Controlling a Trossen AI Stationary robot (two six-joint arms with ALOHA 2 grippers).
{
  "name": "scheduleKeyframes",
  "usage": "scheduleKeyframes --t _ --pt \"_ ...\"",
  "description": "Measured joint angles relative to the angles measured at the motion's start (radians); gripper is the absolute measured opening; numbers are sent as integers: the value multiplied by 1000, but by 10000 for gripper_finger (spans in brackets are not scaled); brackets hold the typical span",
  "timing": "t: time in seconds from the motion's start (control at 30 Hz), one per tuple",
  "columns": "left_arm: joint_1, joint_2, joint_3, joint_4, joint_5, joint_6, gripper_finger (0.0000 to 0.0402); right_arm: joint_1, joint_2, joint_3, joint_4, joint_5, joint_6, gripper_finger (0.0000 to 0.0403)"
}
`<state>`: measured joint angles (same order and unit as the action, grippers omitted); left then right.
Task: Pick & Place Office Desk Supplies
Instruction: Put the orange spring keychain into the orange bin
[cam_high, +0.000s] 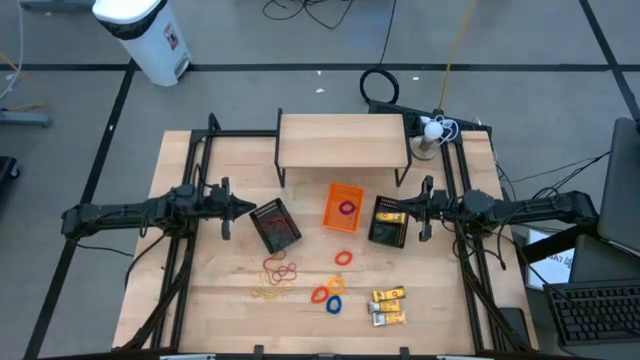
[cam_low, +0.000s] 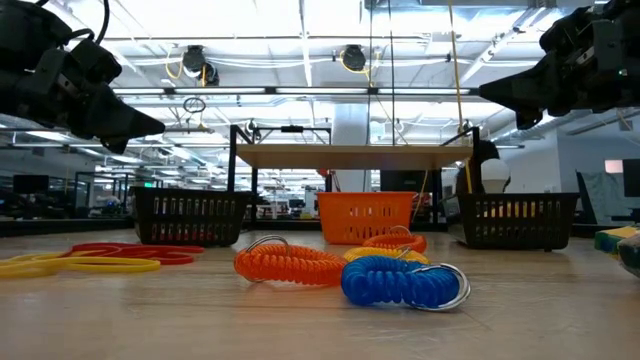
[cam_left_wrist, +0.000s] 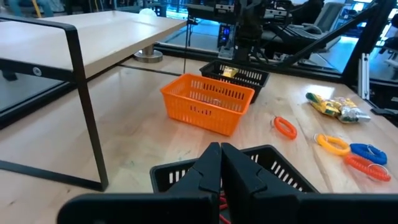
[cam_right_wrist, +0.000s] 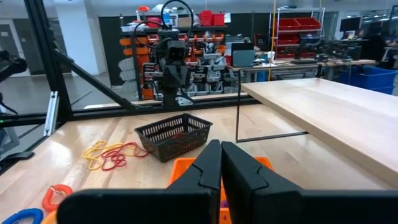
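Observation:
Red rubber bands (cam_high: 279, 268) and yellow ones (cam_high: 269, 293) lie loose on the table. Near them lie an orange ring (cam_high: 344, 258), orange, yellow and blue coil rings (cam_high: 329, 294) and yellow-and-white packets (cam_high: 388, 306). A purple ring (cam_high: 347, 208) lies in the orange bin (cam_high: 343, 221). One more packet lies in the right black mesh bin (cam_high: 388, 232). My left gripper (cam_high: 249, 210) is shut and hovers beside the left black mesh bin (cam_high: 276, 226), above the table. My right gripper (cam_high: 409, 207) is shut and hovers over the right bin's edge.
A low wooden shelf (cam_high: 343, 140) on black legs stands behind the bins at the far side. A white lamp-like object (cam_high: 431, 130) sits at its right end. The table's near part around the loose items is bare wood (cam_high: 220, 310).

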<state>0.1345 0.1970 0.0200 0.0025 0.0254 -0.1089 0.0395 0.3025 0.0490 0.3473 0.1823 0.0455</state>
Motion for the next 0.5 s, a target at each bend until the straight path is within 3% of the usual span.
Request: scheduleKeyframes --t 0.1,0.23,0.4,0.5 --pt "0 0 0 0 0 8 10 2 8 15 2 17 -21 4" --pt "0 0 0 -3 -21 25 10 42 98 78 -47 137 -59 1" --pt "0 1 1 -7 -56 18 10 126 315 251 -108 178 -64 1" --pt "0 2 1 -8 -56 17 10 197 496 375 -196 277 -68 1"
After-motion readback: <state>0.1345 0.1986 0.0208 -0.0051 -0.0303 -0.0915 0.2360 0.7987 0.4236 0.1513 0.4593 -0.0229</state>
